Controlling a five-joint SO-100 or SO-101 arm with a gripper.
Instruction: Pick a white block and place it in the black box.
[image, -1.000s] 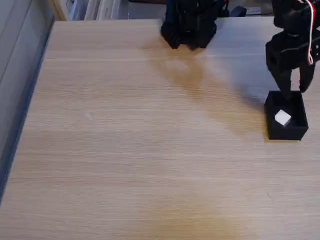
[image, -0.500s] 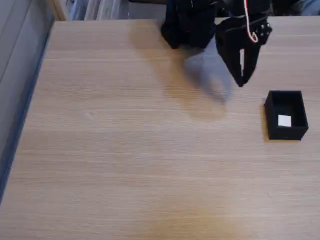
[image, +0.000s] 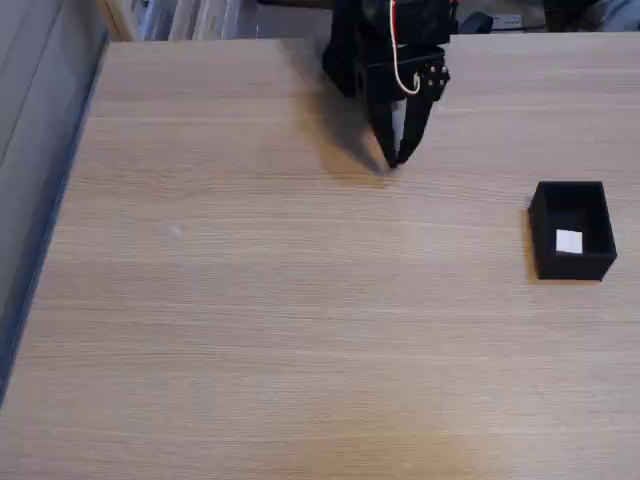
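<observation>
The small plain white cube (image: 568, 242) sits inside the matte black open-topped box (image: 548, 218), at the right edge of the frame, a little above mid-height, resting on the box floor toward its lower half. The light wood-grain table (image: 250, 300) spreads across almost the whole frame. Up at the top centre, the black robot arm with its red and white wires (image: 388, 45) hangs over the table, its gripper (image: 397, 160) pointing down, well apart from the box. The two fingers are drawn close at the tips, nothing between them, though I cannot tell if they are fully closed.
</observation>
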